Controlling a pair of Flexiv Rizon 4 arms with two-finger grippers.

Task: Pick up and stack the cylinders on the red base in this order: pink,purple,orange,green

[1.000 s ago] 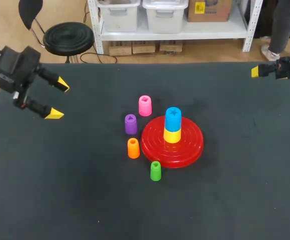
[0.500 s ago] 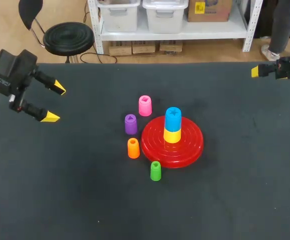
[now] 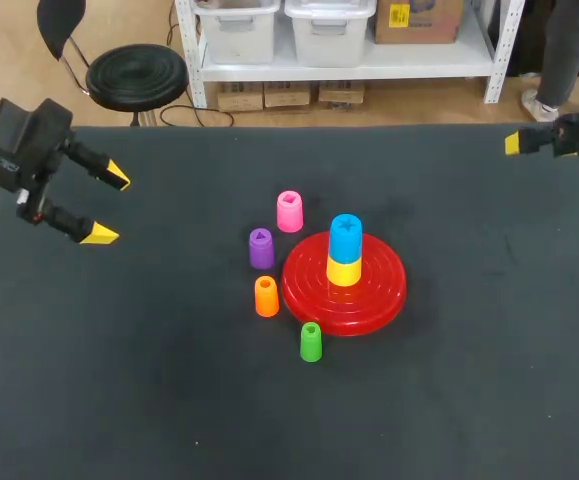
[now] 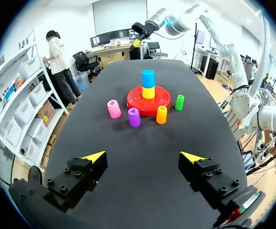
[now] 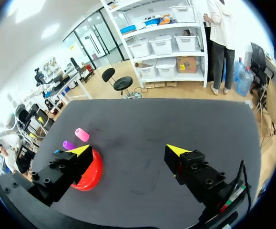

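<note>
Green cyl seen only in head/L wrist views; L pincer, R pincer both released.

In the head view my right arm runs out of the picture at the surface's far right corner, and only one yellow fingertip of my right jaws shows. In the right wrist view one of my own fingers covers much of the round red plastic base. The small purple cylinder shows only in part, and the orange cylinder and green cylinder are hidden behind that finger.
</note>
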